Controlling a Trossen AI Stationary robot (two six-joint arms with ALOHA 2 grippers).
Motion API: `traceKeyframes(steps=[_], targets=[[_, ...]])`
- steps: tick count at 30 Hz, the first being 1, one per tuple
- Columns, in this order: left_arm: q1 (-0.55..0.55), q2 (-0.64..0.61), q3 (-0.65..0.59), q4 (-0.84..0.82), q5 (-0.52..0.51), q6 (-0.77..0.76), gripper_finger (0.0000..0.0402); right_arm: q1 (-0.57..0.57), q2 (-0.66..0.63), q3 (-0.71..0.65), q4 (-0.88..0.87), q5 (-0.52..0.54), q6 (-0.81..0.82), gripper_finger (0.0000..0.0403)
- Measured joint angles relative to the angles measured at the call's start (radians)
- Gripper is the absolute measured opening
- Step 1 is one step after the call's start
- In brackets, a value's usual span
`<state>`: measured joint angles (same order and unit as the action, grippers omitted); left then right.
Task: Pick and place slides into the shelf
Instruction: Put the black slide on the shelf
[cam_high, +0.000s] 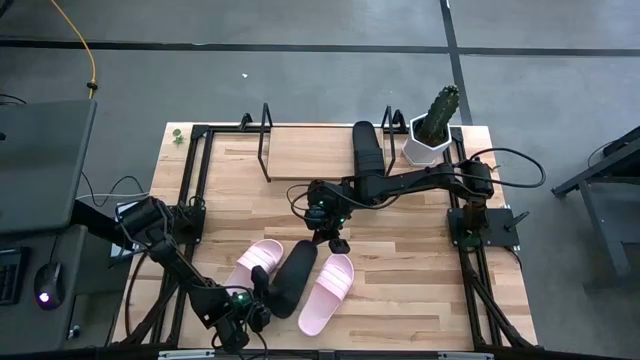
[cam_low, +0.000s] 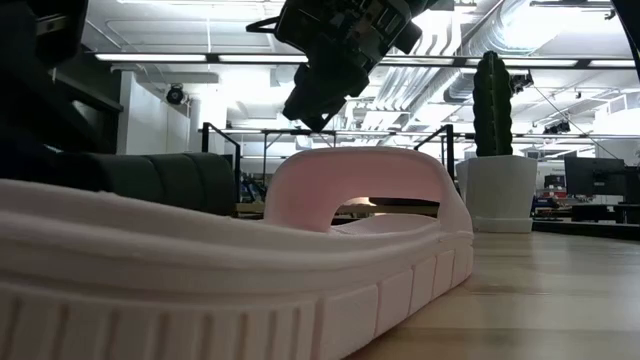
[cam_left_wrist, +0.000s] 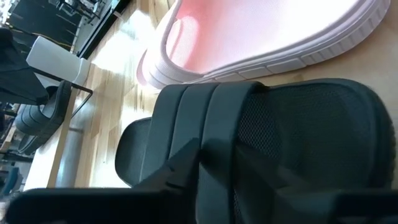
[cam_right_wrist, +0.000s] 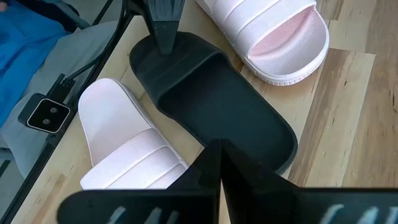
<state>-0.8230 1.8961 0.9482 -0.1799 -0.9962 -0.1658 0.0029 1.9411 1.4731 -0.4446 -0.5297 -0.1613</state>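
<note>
the left gripper (cam_high: 262, 290) was down at the near end of the black slide (cam_high: 290, 278) lying between the two pink ones, and its fingers (cam_left_wrist: 180, 163) sat against that slide's strap, narrowed around it, though whether they had actually clamped it could not be told. this black slide lay flat on the table (cam_high: 420, 290), touching the pale pink slide (cam_high: 256, 264) on its left, with the other pink slide (cam_high: 327, 292) just beside it on the right. the right gripper (cam_high: 337, 241) hung above the table's middle, just beyond the three slides, with its fingers (cam_right_wrist: 214, 163) pressed together and holding nothing. the second black slide (cam_high: 367, 148) lay on the wooden board of the shelf (cam_high: 305, 152) at the far edge of the table, near the white pot with the cactus (cam_high: 433, 125).
</note>
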Motion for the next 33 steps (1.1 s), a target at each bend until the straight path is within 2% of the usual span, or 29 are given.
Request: traceKeyframes(steps=[5, 10, 16, 21, 24, 30, 33], targets=[[0.000, 0.000, 0.000, 0.000, 0.020, 0.000, 0.0008, 0.000, 0.000, 0.000, 0.000, 0.000, 0.000, 0.0000], [-0.001, 0.000, 0.000, 0.000, 0.014, 0.000, 0.0016, 0.000, 0.000, 0.000, 0.000, 0.024, -0.003, 0.0000], [-0.002, 0.000, 0.000, 0.000, -0.020, 0.003, 0.0007, -0.008, 0.000, 0.000, 0.000, 0.069, 0.003, 0.0000], [-0.002, 0.000, 0.011, -0.018, -0.088, 0.086, 0.0003, -0.023, 0.000, 0.000, -0.004, 0.072, 0.006, 0.0000], [-0.002, 0.000, 0.047, -0.061, -0.139, 0.119, 0.0004, -0.028, 0.000, 0.000, -0.009, 0.103, 0.018, 0.0000], [-0.001, 0.000, 0.134, -0.200, -0.175, 0.132, 0.0003, -0.036, -0.001, 0.001, -0.024, 0.156, 0.032, 0.0000], [-0.002, 0.000, 0.157, -0.260, -0.183, 0.133, 0.0002, -0.041, -0.021, 0.001, -0.052, 0.247, 0.055, 0.0000]])
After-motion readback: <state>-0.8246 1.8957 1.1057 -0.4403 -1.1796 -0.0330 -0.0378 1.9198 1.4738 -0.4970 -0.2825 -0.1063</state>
